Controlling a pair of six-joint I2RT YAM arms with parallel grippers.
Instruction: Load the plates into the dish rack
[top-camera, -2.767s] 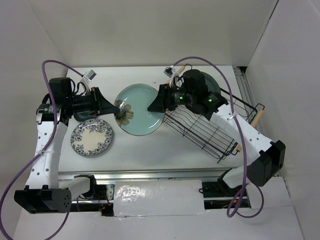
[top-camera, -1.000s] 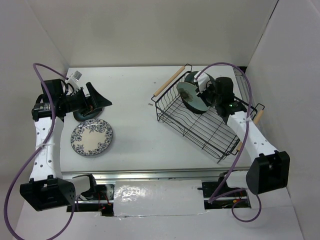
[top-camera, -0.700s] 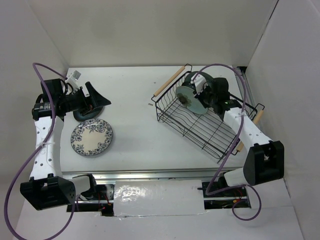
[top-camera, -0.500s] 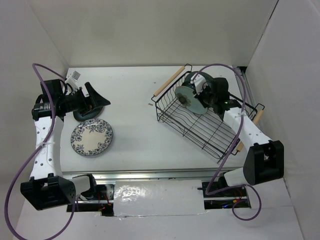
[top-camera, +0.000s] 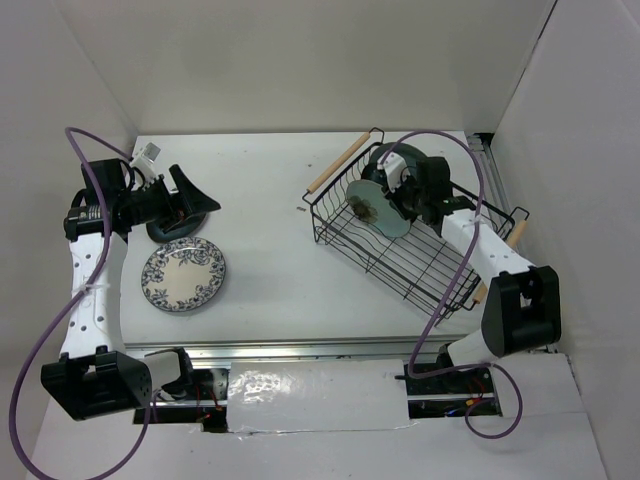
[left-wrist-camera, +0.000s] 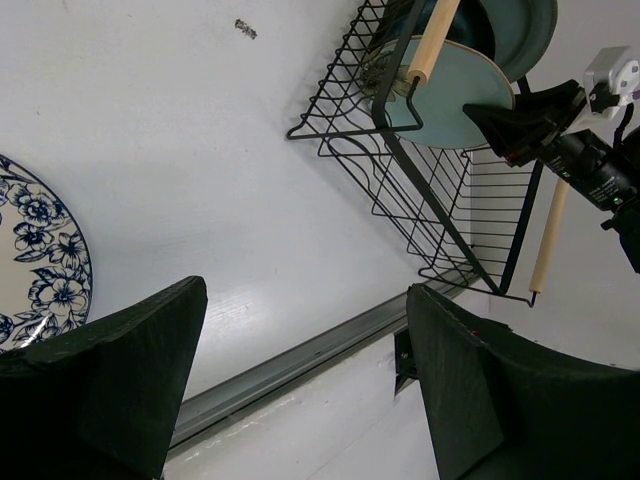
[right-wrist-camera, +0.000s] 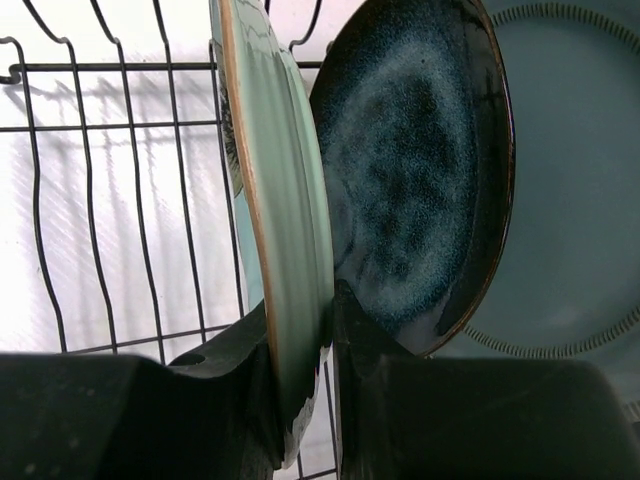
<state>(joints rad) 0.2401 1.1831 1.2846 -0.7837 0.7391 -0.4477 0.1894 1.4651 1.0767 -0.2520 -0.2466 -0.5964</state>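
The black wire dish rack (top-camera: 420, 255) stands at the right of the table. Three plates stand on edge at its far end. My right gripper (top-camera: 392, 200) is shut on the rim of the pale mint plate (top-camera: 370, 207), one finger on each face (right-wrist-camera: 300, 375). Right behind the mint plate (right-wrist-camera: 285, 220) leans the dark navy plate (right-wrist-camera: 420, 170), then the grey-teal plate (right-wrist-camera: 570, 200). The white plate with blue flowers (top-camera: 184, 275) lies flat on the table at the left. My left gripper (top-camera: 200, 200) hangs open and empty just beyond it (left-wrist-camera: 300, 300).
The rack's wooden handles lie at its far left (top-camera: 335, 165) and right (top-camera: 512, 235). A small dark speck (top-camera: 303, 210) sits mid-table. A metal rail (top-camera: 300, 350) runs along the near edge. White walls close in on three sides.
The right gripper carried the mint plate from mid-table into the rack. Over the last second it shifted the plate slightly left and tilted it. The left arm drew back left, open.
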